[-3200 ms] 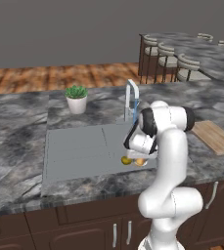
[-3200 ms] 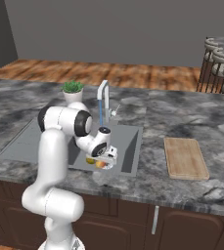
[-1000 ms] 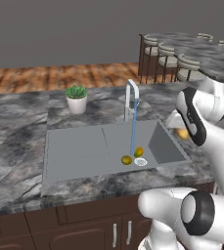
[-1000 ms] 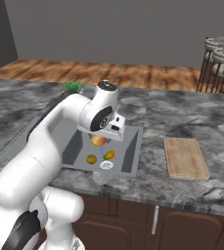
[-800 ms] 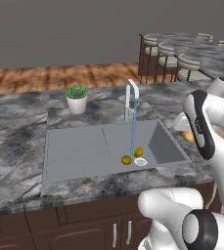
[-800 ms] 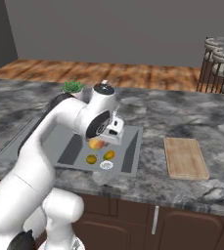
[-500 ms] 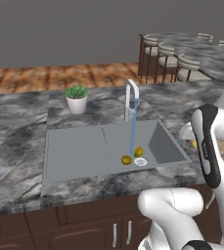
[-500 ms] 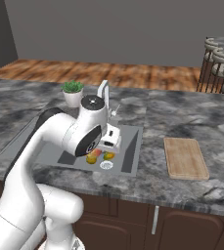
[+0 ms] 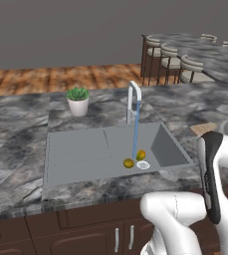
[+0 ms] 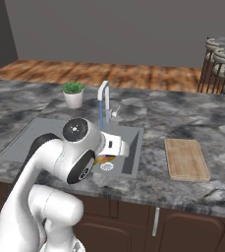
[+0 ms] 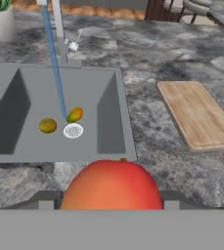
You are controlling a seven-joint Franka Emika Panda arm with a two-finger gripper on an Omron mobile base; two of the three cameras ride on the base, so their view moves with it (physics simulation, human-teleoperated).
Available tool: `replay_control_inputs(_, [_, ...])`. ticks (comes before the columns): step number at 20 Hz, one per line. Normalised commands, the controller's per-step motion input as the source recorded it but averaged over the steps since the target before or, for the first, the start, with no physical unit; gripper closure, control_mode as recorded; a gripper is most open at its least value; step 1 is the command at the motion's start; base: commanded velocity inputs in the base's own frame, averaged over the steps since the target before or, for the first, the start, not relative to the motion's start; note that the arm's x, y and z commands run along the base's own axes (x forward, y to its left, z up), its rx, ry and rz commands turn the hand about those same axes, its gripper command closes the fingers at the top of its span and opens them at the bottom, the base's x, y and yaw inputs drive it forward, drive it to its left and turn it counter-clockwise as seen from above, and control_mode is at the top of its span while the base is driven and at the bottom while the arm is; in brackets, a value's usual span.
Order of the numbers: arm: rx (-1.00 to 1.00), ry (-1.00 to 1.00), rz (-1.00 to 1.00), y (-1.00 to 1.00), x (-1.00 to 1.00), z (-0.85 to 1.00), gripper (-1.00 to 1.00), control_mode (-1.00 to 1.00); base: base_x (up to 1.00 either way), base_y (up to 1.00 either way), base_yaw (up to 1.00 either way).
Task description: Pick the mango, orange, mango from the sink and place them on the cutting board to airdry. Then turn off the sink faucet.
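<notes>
My gripper is shut on the orange, a round orange-red fruit low in the hand view; a sliver of the orange also peeks from under the hand. It hangs over the counter just in front of the sink. Two mangoes lie on the basin floor by the white drain: an olive-yellow mango and a green-and-orange mango. The sink faucet pours a blue stream. The tan cutting board lies bare to the right.
A potted plant stands behind the sink's ribbed drainboard. Bar stools line a far counter. Marbled counter spreads between the sink and the cutting board.
The hand has risen out of the basin with the orange in it, and the arm has swung right, toward the counter's front edge. Both mangoes stayed put.
</notes>
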Motion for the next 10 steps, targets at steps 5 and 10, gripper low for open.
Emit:
replay_control_inputs(5, [0.0, 0.02, -0.12, -0.46, 0.1, 0.25, 1.0, -1.0, 0.0, 0.0, 0.0])
replay_control_inputs(10, [0.02, 0.04, -0.16, -0.5, 0.24, 0.07, 1.0, -1.0, 0.0, 0.0, 0.0])
